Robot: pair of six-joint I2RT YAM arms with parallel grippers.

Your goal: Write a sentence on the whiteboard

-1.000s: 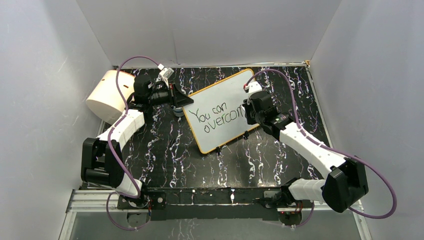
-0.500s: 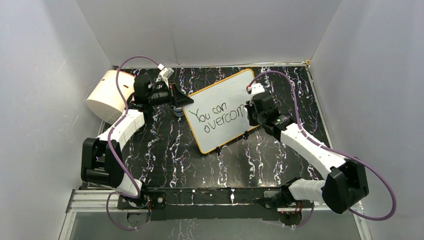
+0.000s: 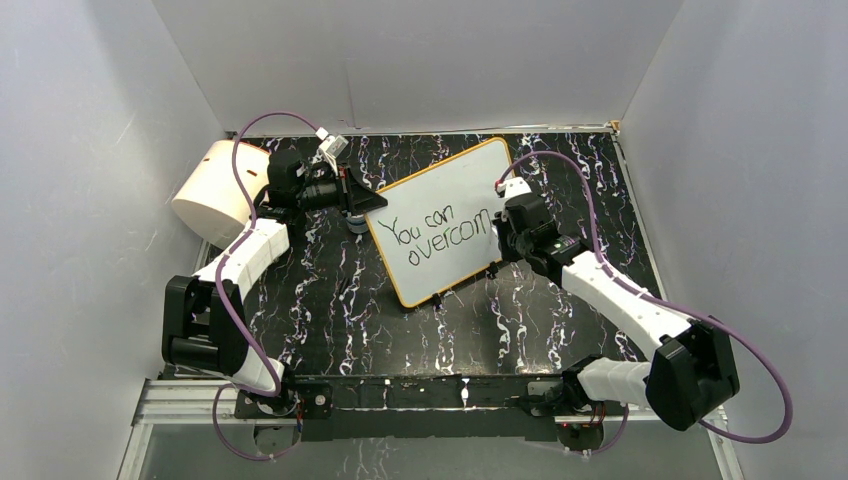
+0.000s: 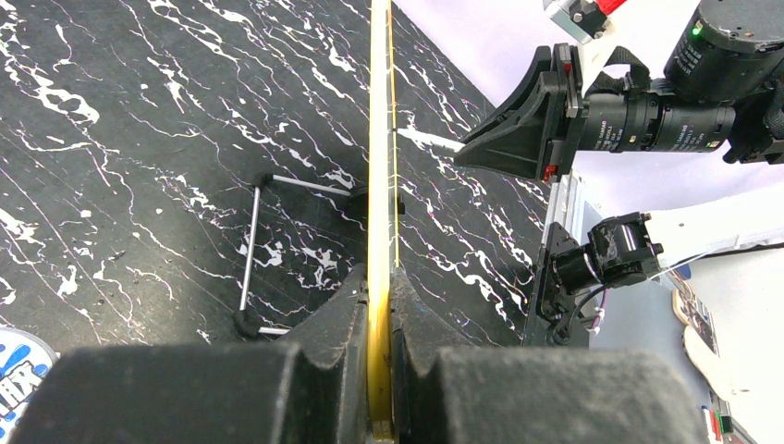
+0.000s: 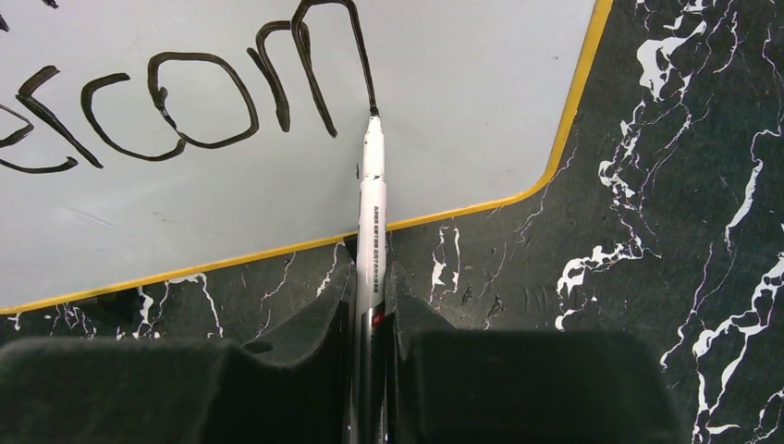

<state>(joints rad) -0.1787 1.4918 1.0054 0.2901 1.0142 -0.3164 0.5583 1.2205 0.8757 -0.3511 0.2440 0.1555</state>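
The whiteboard (image 3: 450,195), white with an orange-yellow rim, stands tilted on the black marbled table. The sentence (image 3: 437,236) reads "You can" over "overcom" in black. My left gripper (image 3: 368,206) is shut on the board's left rim, which the left wrist view shows edge-on as a yellow strip (image 4: 379,185) between the pads (image 4: 379,305). My right gripper (image 5: 372,296) is shut on a white marker (image 5: 372,222). The marker's tip (image 5: 373,113) touches the board at the foot of the last stroke of the "m" (image 5: 319,65). In the top view that gripper (image 3: 503,226) is just right of the end of the word.
A big cream cylinder (image 3: 215,190) lies at the far left against the wall. The board's wire stand (image 4: 254,250) rests on the table behind it, and two black clip feet (image 3: 492,268) sit on its lower rim. Grey walls close in on three sides.
My right gripper has slid a little down and to the right along the board, drawing the last downstroke of the "m". The left gripper and the board have stayed put.
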